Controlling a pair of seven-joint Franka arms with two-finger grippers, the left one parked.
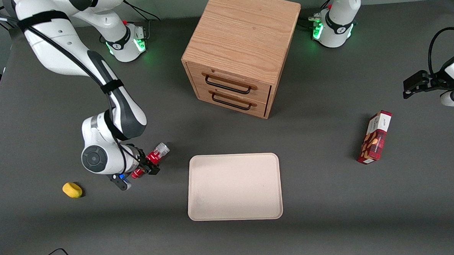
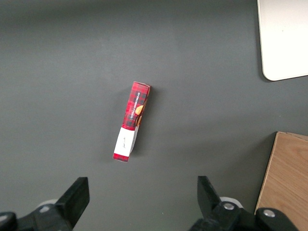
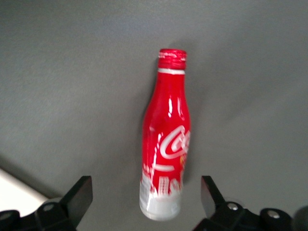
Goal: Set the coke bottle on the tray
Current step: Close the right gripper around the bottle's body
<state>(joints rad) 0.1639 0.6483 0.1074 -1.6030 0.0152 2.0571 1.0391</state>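
The coke bottle (image 1: 157, 153) (image 3: 166, 139), slim and red with white script and a silver-grey base end, lies on its side on the dark table beside the cream-beige tray (image 1: 234, 186), toward the working arm's end. My gripper (image 1: 151, 166) (image 3: 146, 187) hangs low over the bottle and is open. Its black fingers (image 3: 83, 192) stand wide above the bottle, not yet down beside it. A corner of the tray (image 3: 12, 187) shows in the right wrist view, and a tray corner (image 2: 284, 38) also appears in the left wrist view.
A wooden drawer cabinet (image 1: 242, 50) stands farther from the front camera than the tray. A red-and-white snack box (image 1: 375, 137) (image 2: 132, 120) lies toward the parked arm's end. A small yellow object (image 1: 72, 190) rests near the working arm's wrist.
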